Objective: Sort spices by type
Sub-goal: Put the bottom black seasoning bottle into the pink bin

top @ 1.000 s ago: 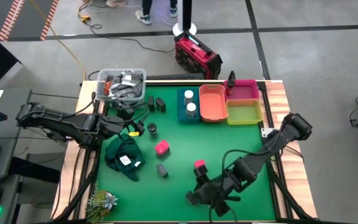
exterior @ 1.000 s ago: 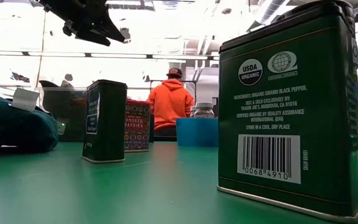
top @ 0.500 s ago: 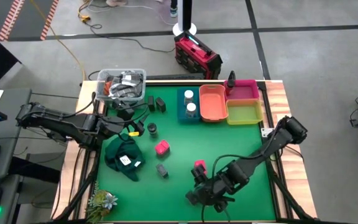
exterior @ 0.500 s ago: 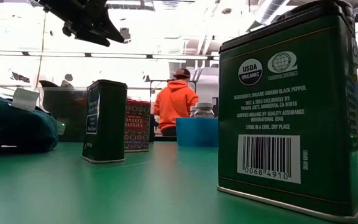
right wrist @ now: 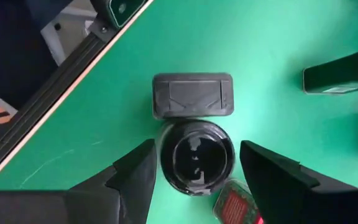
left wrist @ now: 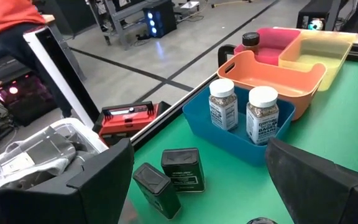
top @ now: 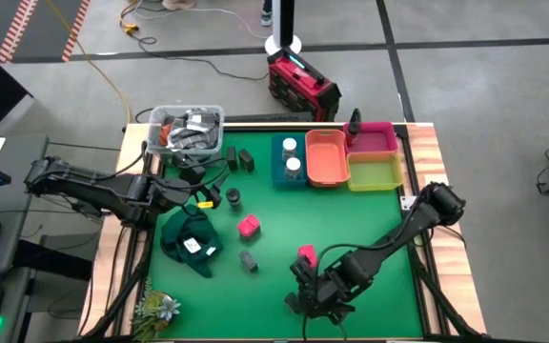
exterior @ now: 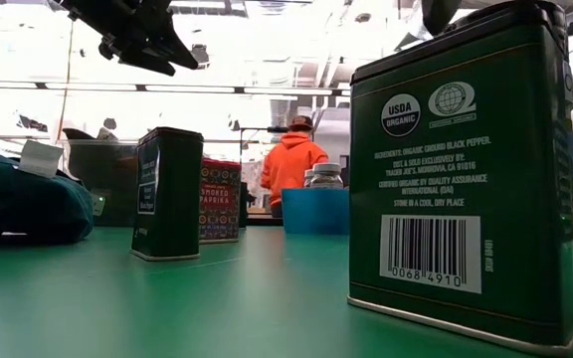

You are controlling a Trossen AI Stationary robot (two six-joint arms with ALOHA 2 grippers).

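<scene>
Near front edge of the table, right gripper [right wrist: 194, 165] hangs over a dark round jar [right wrist: 196, 157], fingers [right wrist: 132, 171] spread either side, not touching. Drop straight, centre on the jar, mind the grey tin [right wrist: 193, 95] touching it and the red box [right wrist: 236, 203] beside. Left gripper [left wrist: 194, 180] waits spread wide, far left, facing the blue bin [left wrist: 229, 137].

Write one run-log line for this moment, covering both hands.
left hand: open, hovers near clear tub | right hand: open, straddling dark round jar beside dark tin | held: nothing
</scene>
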